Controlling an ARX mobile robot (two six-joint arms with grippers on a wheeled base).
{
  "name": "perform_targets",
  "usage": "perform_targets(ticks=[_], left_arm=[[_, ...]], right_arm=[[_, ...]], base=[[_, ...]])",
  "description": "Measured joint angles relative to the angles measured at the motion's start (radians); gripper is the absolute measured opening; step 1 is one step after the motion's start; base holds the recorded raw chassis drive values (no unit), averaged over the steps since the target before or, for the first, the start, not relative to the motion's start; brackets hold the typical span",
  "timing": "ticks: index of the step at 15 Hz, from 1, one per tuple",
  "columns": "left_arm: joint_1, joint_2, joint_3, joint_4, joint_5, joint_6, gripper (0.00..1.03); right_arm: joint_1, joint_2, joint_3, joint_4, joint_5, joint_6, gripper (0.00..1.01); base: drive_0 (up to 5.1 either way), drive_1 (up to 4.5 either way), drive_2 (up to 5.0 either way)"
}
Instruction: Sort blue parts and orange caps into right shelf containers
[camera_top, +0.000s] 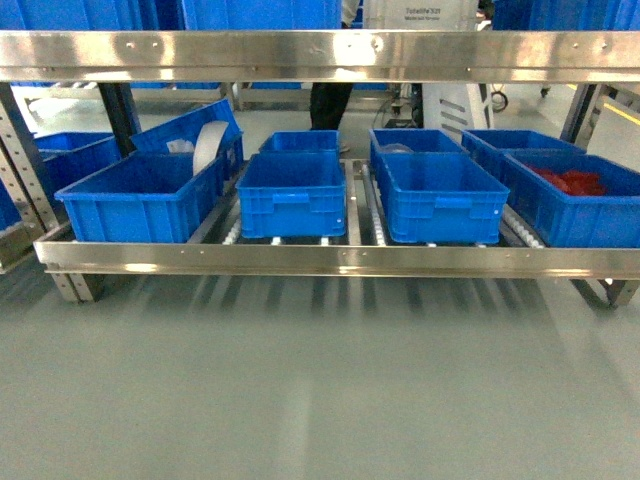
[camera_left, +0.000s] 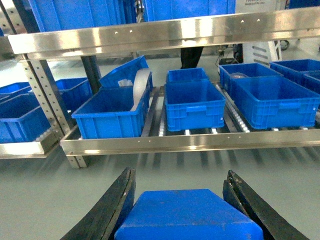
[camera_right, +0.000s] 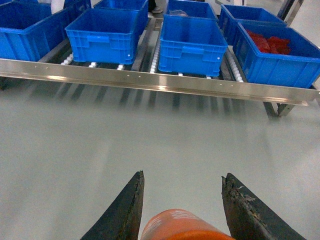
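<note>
Both grippers carry a part. Between the dark fingers of the left gripper (camera_left: 182, 210) sits a solid blue plastic block (camera_left: 190, 216), its sides against both fingers, held above the grey floor (camera_top: 320, 390) in front of the steel roller shelf (camera_top: 330, 258). Clamped in the right gripper (camera_right: 182, 210) is a rounded orange plastic cap (camera_right: 182, 226), only its top showing at the bottom edge of the right wrist view.

On that shelf stand large blue ribbed plastic crates. Nearest its front rail are four: the far-left crate (camera_top: 135, 200), a middle-left crate (camera_top: 292, 195), a middle-right crate (camera_top: 442, 197), and a far-right crate (camera_top: 575, 205) holding red pieces (camera_top: 570, 182). A white curved strip (camera_top: 208, 150) leans out of the far-left crate.
</note>
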Motion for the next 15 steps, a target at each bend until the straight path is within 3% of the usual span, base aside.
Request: perform_targets(ticks=[15], left_arm=[[0.0, 0.0, 0.0, -0.002, 0.0, 0.0, 0.44]], right_arm=[[0.0, 0.0, 0.0, 0.0, 0.0, 0.0, 0.42]], base=[[0.0, 0.0, 0.0]])
